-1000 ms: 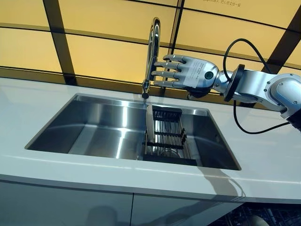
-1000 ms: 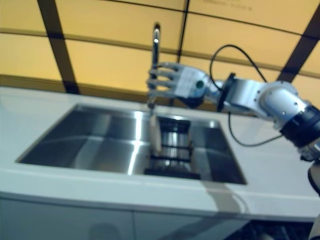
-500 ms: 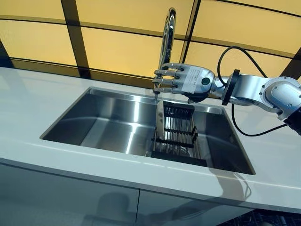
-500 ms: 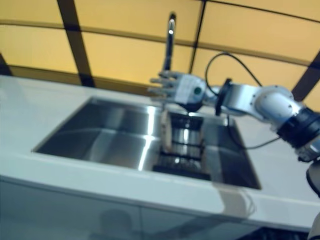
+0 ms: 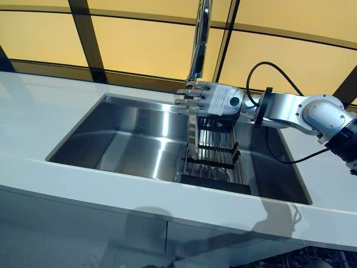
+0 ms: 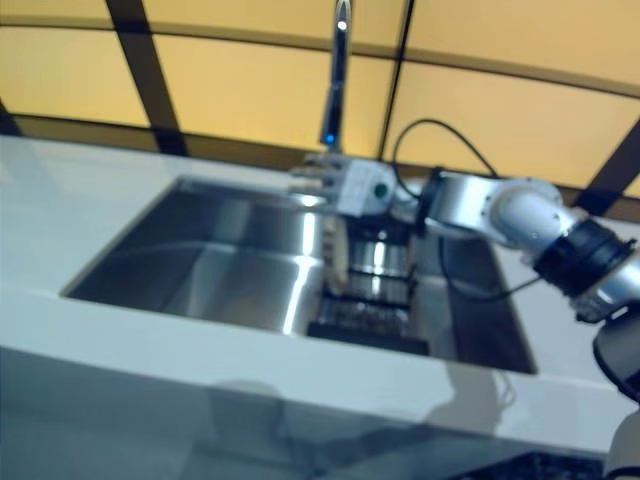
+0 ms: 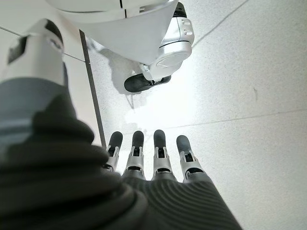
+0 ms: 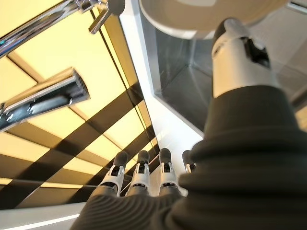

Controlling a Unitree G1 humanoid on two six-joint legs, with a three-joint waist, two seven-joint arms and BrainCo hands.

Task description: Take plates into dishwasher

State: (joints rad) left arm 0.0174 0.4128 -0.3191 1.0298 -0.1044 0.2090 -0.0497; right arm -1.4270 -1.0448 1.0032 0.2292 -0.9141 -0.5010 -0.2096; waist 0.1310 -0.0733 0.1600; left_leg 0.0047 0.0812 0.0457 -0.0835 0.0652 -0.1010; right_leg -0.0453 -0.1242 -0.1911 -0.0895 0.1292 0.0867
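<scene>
Right robot hand (image 5: 215,103), fingers straight and holding nothing, hovers just above the upright plate (image 5: 191,137) in the sink rack (image 5: 215,156).

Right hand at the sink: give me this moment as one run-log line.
right hand: open, over plate | plate: on edge in rack, sink | left hand: open, idle, facing floor | grasp: not yet made

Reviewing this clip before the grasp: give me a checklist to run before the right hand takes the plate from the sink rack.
1. Right hand open, fingers straight: ok.
2. Hand placed above the plate: ok.
3. Plate upright on edge in the rack: ok.
4. Thumb near the plate rim, wrist view: ok; contact: cannot tell.
5. Faucet clear of the fingers: cannot tell, it stands very close.
6. Left hand free, open, down over the floor: ok.
</scene>
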